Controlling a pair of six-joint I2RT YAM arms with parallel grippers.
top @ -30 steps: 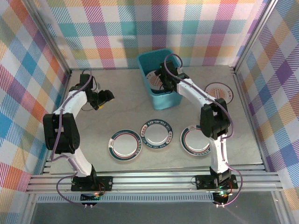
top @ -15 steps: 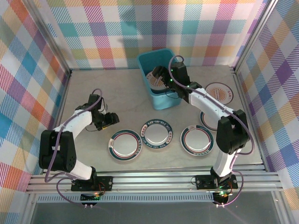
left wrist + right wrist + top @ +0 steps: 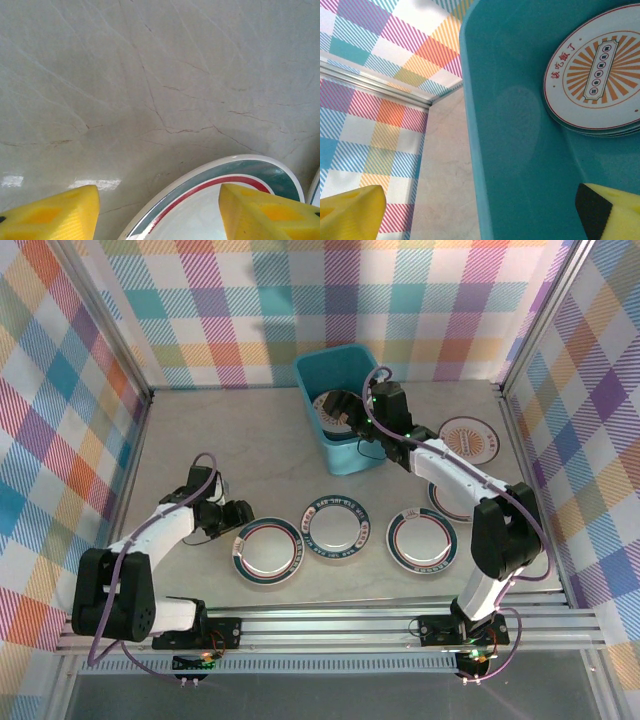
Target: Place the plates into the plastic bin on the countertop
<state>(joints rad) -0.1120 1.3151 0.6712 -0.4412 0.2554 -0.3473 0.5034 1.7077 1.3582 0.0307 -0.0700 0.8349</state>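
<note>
fingers point(image 3: 47, 216) of the left gripper point(image 3: 159, 217) stand apart, holding nothing: one over bare countertop point(image 3: 150, 75), one over the teal-rimmed plate point(image 3: 195, 215), its edge running between them. this arm is the nearer to that flat plate. the right gripper point(image 3: 480, 215), spread wide and empty, hangs over the plastic bin point(image 3: 520, 150), where sunburst plates point(image 3: 600, 70) are stacked.

Top cam overlooks the whole table point(image 3: 230, 440); wrist cams are super close, left facing table, right facing the plastic bin point(image 3: 520, 150).
</note>
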